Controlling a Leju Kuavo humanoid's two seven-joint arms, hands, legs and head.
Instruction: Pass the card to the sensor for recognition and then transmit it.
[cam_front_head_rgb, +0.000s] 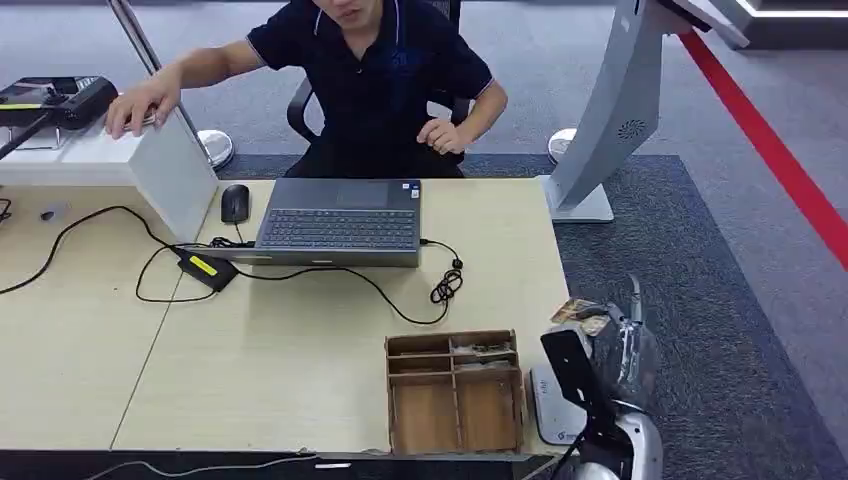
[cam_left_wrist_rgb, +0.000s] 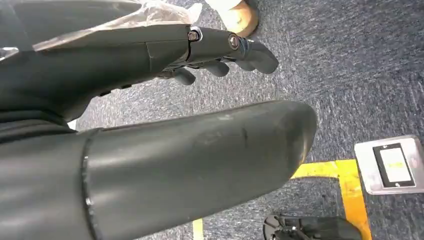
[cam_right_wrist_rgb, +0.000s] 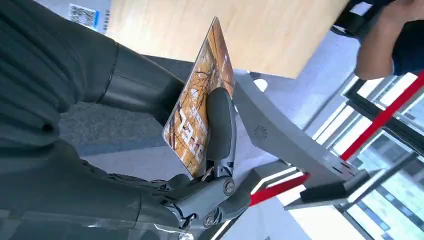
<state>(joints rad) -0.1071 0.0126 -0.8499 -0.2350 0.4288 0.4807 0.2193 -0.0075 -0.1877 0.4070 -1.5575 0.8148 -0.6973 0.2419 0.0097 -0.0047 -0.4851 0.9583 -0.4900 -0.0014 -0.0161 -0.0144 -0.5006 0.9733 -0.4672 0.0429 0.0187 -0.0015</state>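
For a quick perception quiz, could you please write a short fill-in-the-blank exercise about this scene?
1. The right hand holds a ____.
2. The left hand holds ____.
3. The wooden tray sits on the ____.
4. The mouse lies beside the ____.

Missing words: card; nothing; table; laptop

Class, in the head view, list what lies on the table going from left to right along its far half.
White box → mouse → laptop → coiled cable end.
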